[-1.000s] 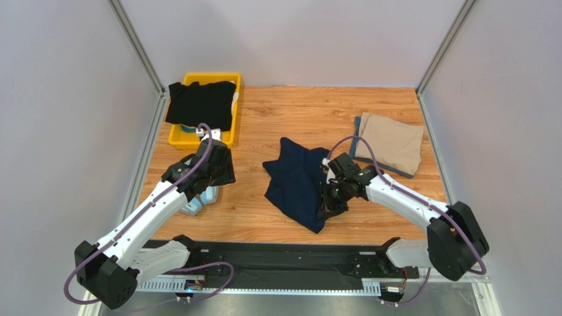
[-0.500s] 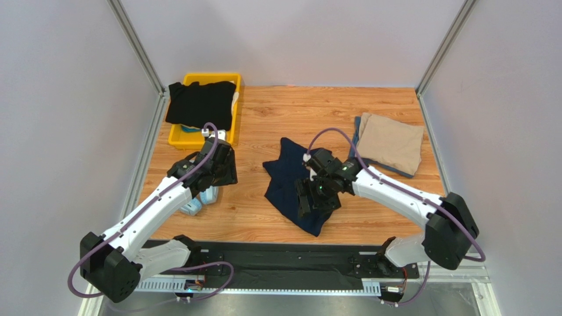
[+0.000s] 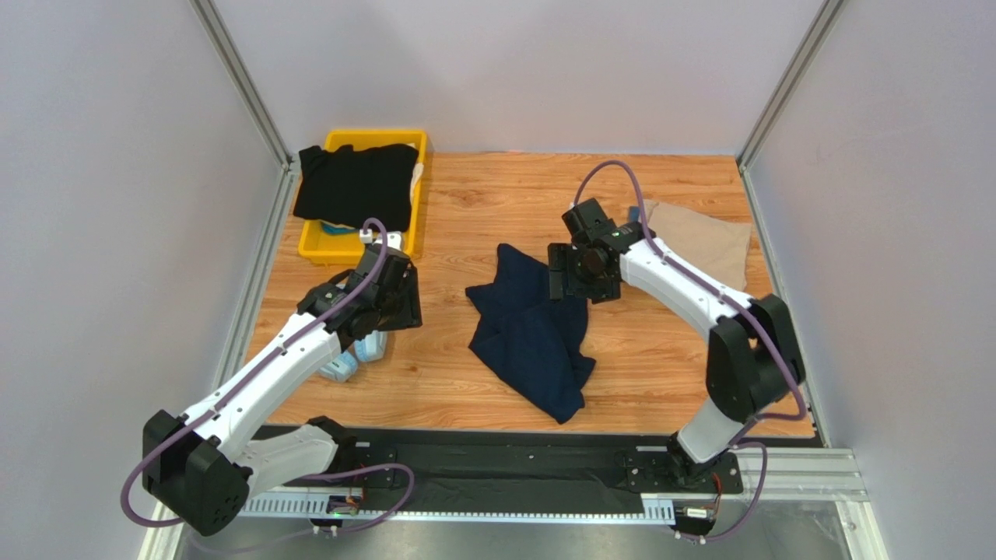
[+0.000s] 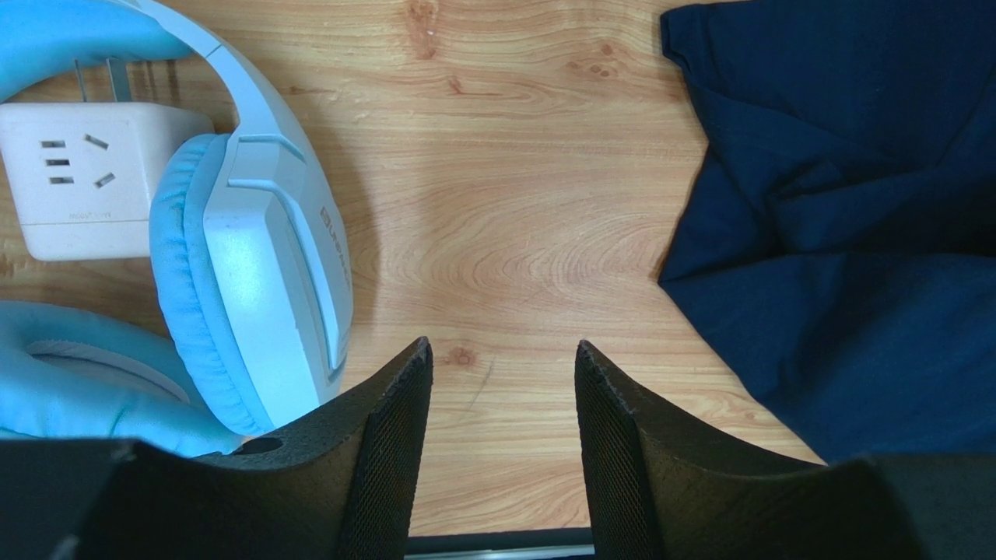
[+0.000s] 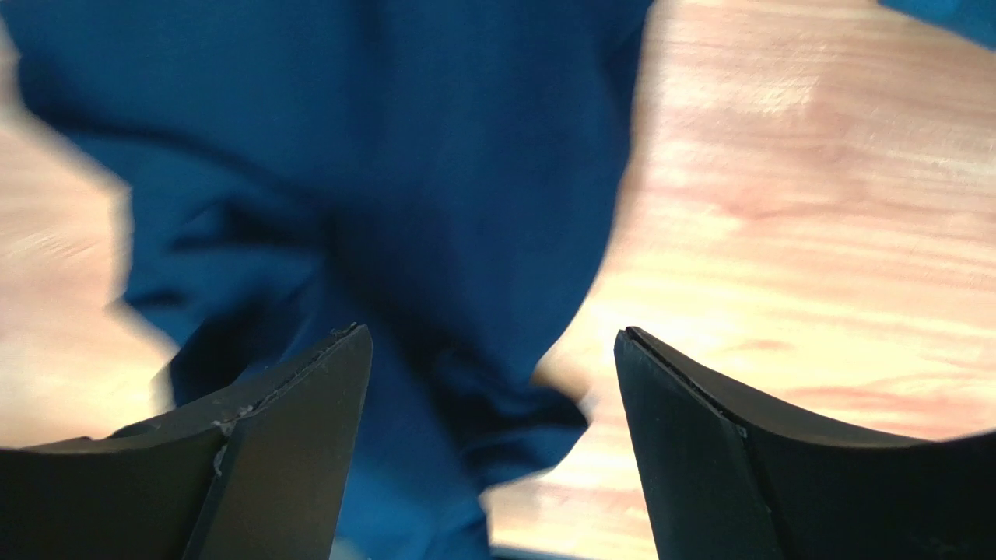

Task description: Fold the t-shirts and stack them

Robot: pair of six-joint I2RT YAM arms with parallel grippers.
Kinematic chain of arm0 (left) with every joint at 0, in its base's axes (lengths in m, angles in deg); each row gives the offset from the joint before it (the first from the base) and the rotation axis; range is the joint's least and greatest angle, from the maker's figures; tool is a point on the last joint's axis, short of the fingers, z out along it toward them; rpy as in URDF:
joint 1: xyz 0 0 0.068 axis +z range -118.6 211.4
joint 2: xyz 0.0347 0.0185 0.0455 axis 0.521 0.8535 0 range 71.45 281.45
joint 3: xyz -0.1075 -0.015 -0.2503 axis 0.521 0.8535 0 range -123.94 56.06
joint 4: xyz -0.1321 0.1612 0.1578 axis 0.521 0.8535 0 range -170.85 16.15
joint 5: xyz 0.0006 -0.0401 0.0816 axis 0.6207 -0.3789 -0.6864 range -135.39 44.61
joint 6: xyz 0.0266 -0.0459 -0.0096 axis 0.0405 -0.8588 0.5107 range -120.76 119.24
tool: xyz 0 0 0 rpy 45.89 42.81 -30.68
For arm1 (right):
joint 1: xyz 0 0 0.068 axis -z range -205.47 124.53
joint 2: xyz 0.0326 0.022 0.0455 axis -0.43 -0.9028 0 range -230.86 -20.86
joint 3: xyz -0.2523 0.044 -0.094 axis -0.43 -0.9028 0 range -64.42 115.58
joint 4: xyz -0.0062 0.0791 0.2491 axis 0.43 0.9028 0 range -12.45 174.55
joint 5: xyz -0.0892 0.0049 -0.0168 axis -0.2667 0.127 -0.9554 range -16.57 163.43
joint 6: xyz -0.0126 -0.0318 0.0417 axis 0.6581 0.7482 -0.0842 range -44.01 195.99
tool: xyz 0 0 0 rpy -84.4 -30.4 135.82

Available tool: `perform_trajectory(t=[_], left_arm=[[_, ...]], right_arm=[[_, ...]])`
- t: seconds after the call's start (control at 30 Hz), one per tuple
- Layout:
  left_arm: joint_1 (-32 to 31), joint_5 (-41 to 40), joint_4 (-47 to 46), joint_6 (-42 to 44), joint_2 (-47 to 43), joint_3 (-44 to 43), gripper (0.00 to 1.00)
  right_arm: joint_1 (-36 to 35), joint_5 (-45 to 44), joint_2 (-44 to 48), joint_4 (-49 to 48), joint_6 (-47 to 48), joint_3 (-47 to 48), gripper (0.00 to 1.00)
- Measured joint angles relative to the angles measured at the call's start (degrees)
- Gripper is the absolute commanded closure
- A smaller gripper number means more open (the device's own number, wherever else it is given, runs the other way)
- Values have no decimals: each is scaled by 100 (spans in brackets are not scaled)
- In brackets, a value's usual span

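The dark navy t-shirt (image 3: 528, 333) lies crumpled and unfolded in the middle of the wooden bench (image 3: 491, 193). The tan t-shirt (image 3: 707, 239) sits folded at the right of the top view, partly hidden by the right arm. The black t-shirt (image 3: 357, 184) is draped over the yellow bin (image 3: 313, 243) at the upper left.

The right pincer (image 3: 573, 274) hangs over the navy shirt's upper right edge. Its fingers stand spread wide with nothing between them. Its wrist view is blurred and shows navy cloth on the left and bare wood on the right.

The left pincer (image 4: 503, 350) is also released. It is poised over bare wood between the light blue headphones (image 4: 251, 268) and the navy shirt's left edge. A white power adapter (image 4: 94, 175) lies against the headphones at the left of that view.
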Motion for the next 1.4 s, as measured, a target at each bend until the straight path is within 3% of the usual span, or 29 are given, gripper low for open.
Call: perform_trajectory(t=[0.2,0.8,0.9,1.1,1.13,1.27,1.33,1.4], left_arm=[[-2,4,-11,-42,-146,254,45],[0,2,-15,-48,-210,498,45],[0,0,-13,-42,-210,498,45],[0,0,-15,-42,-208,498,45],[0,0,-15,-42,-208,498,46],[0,2,-15,-42,-205,498,46],[0,2,-15,-42,-205,501,45],[0,2,-15,-42,-205,498,46]], right_arm=[[50,-332,-715,-199,105,83,18],[190,-745,-2225,-354,334,1530,19],[236,-785,-2380,-267,348,1665,30],[293,-822,-2533,-264,391,1788,68],[297,-824,-2533,-267,409,1788,78],[297,-826,-2533,-308,463,1788,89],[297,-824,-2533,-330,487,1788,100],[297,-815,-2533,-345,518,1788,100]])
